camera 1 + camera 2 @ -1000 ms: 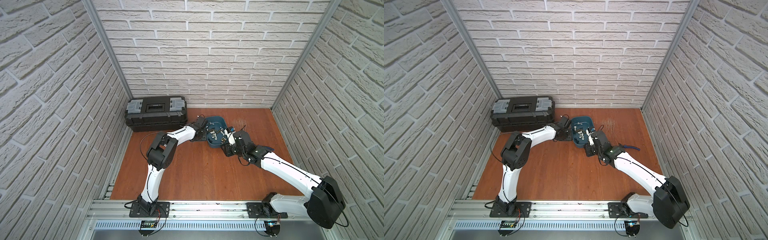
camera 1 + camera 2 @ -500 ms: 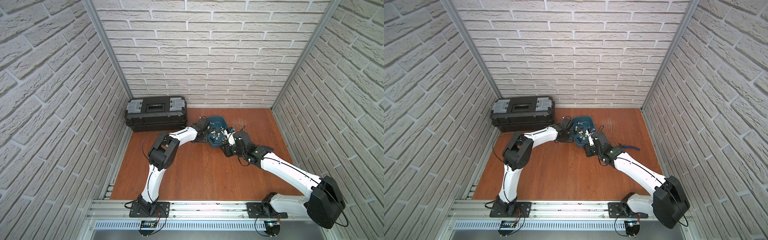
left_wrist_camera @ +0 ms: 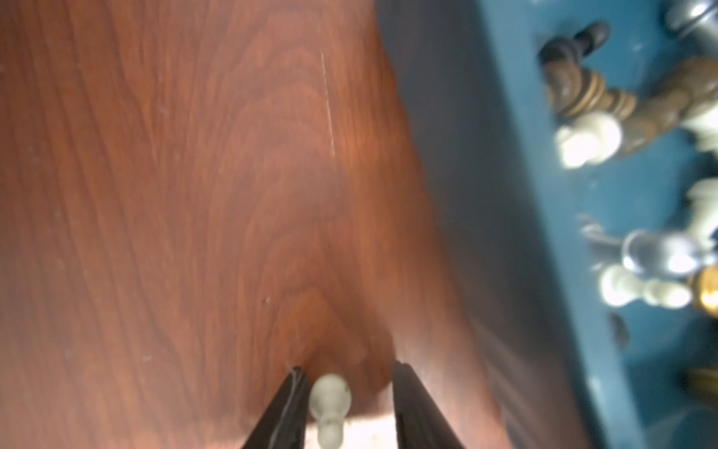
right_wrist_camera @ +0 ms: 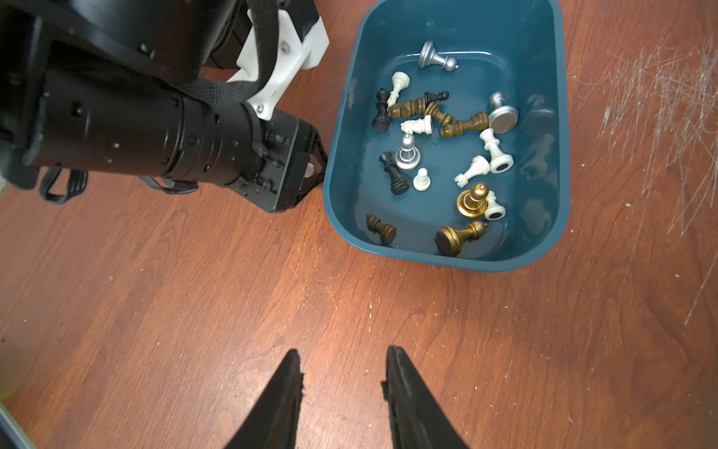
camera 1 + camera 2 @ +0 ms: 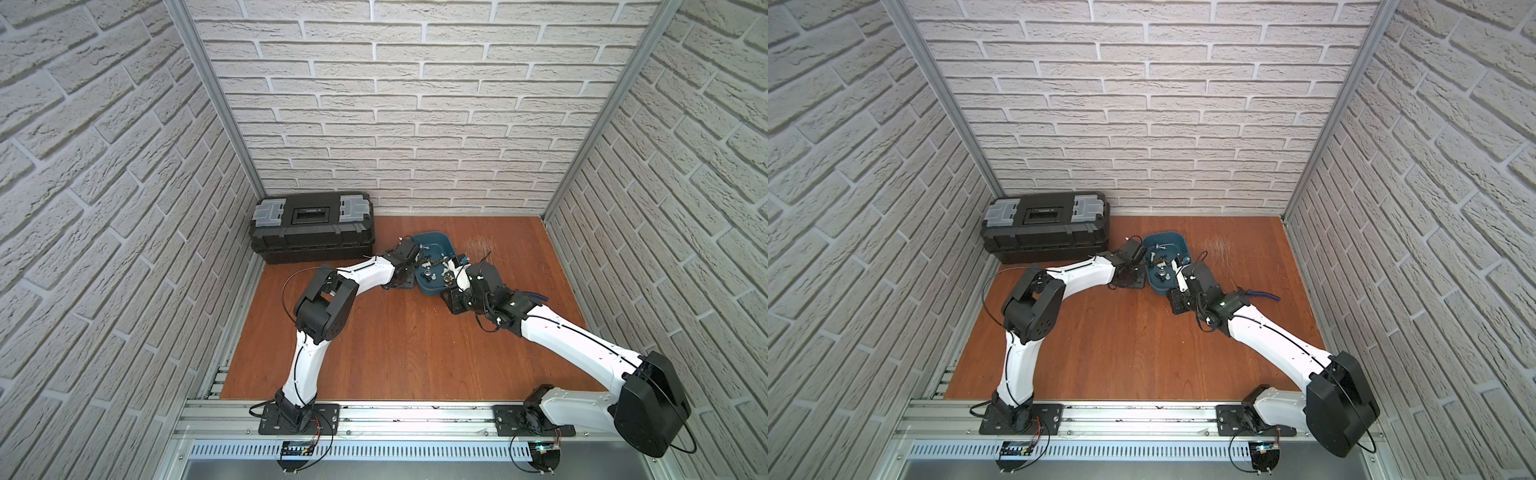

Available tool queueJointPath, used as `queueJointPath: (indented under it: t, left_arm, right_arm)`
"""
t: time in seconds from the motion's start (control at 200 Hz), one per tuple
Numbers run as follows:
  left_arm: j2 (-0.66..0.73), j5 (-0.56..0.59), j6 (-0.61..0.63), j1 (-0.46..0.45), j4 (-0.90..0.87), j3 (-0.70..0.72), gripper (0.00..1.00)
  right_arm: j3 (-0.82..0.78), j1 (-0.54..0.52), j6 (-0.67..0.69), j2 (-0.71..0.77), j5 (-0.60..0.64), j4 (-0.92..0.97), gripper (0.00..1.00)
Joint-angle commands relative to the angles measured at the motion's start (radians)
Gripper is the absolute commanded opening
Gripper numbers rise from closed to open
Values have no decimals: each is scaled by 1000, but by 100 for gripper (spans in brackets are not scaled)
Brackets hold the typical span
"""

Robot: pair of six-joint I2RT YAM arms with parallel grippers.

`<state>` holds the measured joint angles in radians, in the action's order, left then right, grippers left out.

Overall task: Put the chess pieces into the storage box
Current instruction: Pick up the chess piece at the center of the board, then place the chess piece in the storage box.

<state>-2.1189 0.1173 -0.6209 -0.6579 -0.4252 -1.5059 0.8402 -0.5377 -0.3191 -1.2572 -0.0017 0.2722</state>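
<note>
**Both tools at the box.** My left gripper (image 3: 348, 371) has its jaws apart around a white pawn (image 3: 330, 396). The pawn lies against one finger (image 3: 285, 412), and a strip of bare wood separates it from the other finger (image 3: 413, 408), so it is not clamped. I cannot tell whether the pawn stands on the table (image 4: 194, 291). In the right wrist view this gripper sits low, just beside the outer side wall of the storage box (image 4: 466, 262) and outside its rim.

My right gripper (image 4: 342, 350) is also spread, with nothing between its fingers. It hangs over bare wood near the box's short end wall.

The teal box rests on the table and holds the other chess pieces (image 4: 406, 153), white, black, silver and gold. Most lie on their sides and a few stand upright.

Beyond the box is a scratched patch (image 4: 660, 97) of wood. In both top views a black toolbox (image 5: 311, 226) stands against the back wall, well apart from the box.
</note>
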Motion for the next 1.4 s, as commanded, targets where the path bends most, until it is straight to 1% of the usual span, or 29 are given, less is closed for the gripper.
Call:
queueJointPath:
  t: [0.0, 0.145, 0.225, 0.46, 0.68, 0.81, 0.9, 1.025, 1.135, 1.295, 1.395]
  left_arm:
    - [-6, 21, 2, -7, -78, 48, 35]
    - [-2, 29, 7, -11, -70, 47, 24]
    - [-6, 33, 18, -10, -81, 29, 23]
    - [-9, 50, 43, -9, -116, -13, 12]
    - [40, 61, 43, -14, -118, -13, 10]
    - [71, 64, 46, -24, -133, -38, 10]
    - [87, 81, 56, -49, -155, -82, 11]
    - [91, 101, 74, -83, -176, -170, 11]
    - [66, 108, 82, -99, -202, -251, 11]
    - [48, 102, 95, -109, -202, -324, 10]
    - [3, 86, 108, -115, -214, -420, 11]
  right_arm:
    - [-11, 1, -13, -5, -12, -41, 40]
    - [-12, -1, -11, -2, -7, -40, 40]
    - [-14, -1, -11, -6, -7, -41, 40]
    - [-18, -1, -15, -9, -7, -42, 40]
    - [-24, -1, -8, 13, 2, -37, 40]
    - [-23, -2, -5, 29, 6, -29, 40]
    - [-22, -1, -5, 58, 21, -14, 40]
    - [-35, 1, -4, 139, 65, -2, 40]
    - [-42, 1, 8, 194, 99, 10, 40]
    - [-50, 2, 12, 226, 117, 31, 40]
    - [-64, 1, 6, 267, 136, 27, 40]
